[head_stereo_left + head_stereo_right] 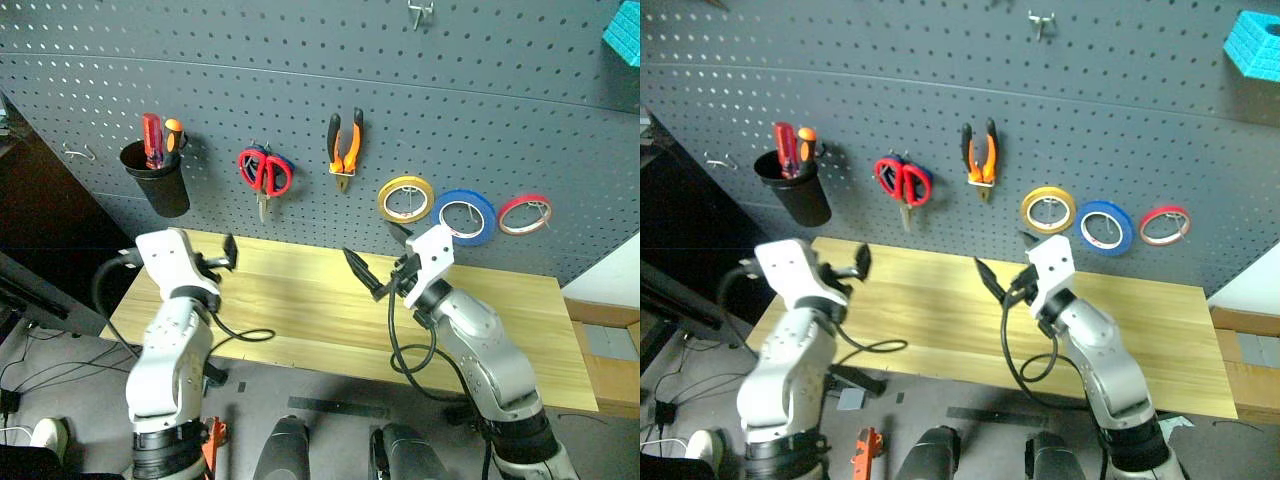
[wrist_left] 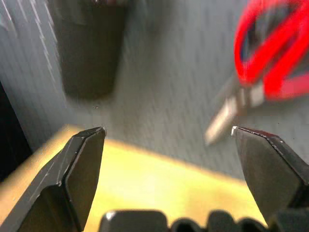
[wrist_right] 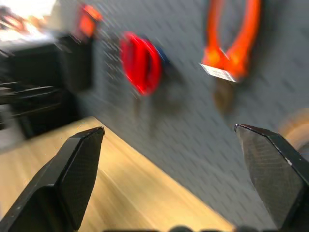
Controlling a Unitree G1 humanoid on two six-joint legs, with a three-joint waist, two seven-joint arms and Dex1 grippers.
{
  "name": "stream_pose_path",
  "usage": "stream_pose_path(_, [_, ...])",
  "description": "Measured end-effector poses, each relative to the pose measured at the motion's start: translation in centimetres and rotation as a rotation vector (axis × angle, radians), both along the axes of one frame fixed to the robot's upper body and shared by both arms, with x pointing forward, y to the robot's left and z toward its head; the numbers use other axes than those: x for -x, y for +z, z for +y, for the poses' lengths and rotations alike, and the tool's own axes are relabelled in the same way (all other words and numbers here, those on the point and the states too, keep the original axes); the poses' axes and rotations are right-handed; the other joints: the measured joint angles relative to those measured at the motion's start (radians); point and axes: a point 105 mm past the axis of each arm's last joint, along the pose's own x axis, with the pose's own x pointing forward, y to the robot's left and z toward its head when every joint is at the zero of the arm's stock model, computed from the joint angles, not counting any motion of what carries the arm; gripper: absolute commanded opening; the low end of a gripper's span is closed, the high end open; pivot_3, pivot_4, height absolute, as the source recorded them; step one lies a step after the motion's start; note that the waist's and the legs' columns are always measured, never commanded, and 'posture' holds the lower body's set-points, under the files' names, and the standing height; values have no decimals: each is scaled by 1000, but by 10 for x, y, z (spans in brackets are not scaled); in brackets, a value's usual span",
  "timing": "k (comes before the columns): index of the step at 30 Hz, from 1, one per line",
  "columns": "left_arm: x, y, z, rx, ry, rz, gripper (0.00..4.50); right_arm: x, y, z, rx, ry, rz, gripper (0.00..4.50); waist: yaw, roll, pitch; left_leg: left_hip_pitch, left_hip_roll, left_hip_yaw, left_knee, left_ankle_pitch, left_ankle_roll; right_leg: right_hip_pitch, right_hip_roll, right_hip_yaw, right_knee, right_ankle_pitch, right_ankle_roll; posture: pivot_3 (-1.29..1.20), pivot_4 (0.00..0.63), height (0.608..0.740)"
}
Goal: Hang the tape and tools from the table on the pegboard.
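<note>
A: Where do we see the blue tape (image 1: 466, 216)?
B: Hanging on the pegboard (image 1: 300, 90) between yellow and red rolls, with scissors (image 1: 263, 173) and pliers (image 1: 345, 147) nearby.
A: Our jaws?
B: Both released, empty, above the desk (image 1: 300, 300).

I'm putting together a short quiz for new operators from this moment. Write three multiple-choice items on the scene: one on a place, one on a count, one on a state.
1. Where do the orange-and-black-handled pliers hang on the dark grey perforated pegboard?
A. between the red-handled scissors and the yellow tape roll
B. inside the black cup
C. beyond the red tape roll

2. How many tape rolls hang on the board?
A. one
B. three
C. five

3. How do the left pincer and right pincer stand?
A. both open and empty
B. both shut
C. one holding tape

Answers: 1 A, scissors on one side, yellow roll on the other. 2 B, yellow, blue tape roll and red. 3 A, fingers wide apart, nothing between.
</note>
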Motion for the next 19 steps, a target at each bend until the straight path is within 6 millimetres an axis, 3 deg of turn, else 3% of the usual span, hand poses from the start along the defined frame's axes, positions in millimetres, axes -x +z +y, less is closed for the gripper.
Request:
stream_pose_path(4, [-2, -24, -23, -3, -104, 105, 4480, -4, -25, -29, 20, -196, 98, 4500, -4, 0, -22, 1, 0, 0, 0, 0, 0, 0, 0, 0, 0, 0, 0, 130, 64, 740])
stream_pose_path(7, [-7, -41, -30, -14, -145, 167, 4480, -7, -40, -52, 17, -337, 179, 4500, -16, 1, -43, 2, -1, 1, 0, 0, 0, 1, 0, 1, 0, 0, 0, 103, 45, 740])
stream_pose_path(12, [-23, -50, -42, -30, -229, 190, 4480, -13, -59, -92, 24, -542, 252, 4500, -33, 3, -63, 12, -1, 2, 0, 0, 0, 12, 1, 2, -2, -3, 4, 73, 23, 740])
stream_pose_path(16, [-36, -52, -51, -48, -271, 192, 4480, -16, -71, -108, 15, -626, 303, 4500, -49, 5, -75, 16, -1, 2, 0, 0, 0, 16, 1, 2, -2, -3, 4, 55, 12, 740])
stream_pose_path(19, [-40, -49, -54, -45, -288, 186, 4480, -18, -74, -109, 16, -634, 313, 4500, -67, 9, -85, 16, -1, 2, 0, 0, 0, 16, 1, 3, -2, -2, 3, 53, 9, 740])
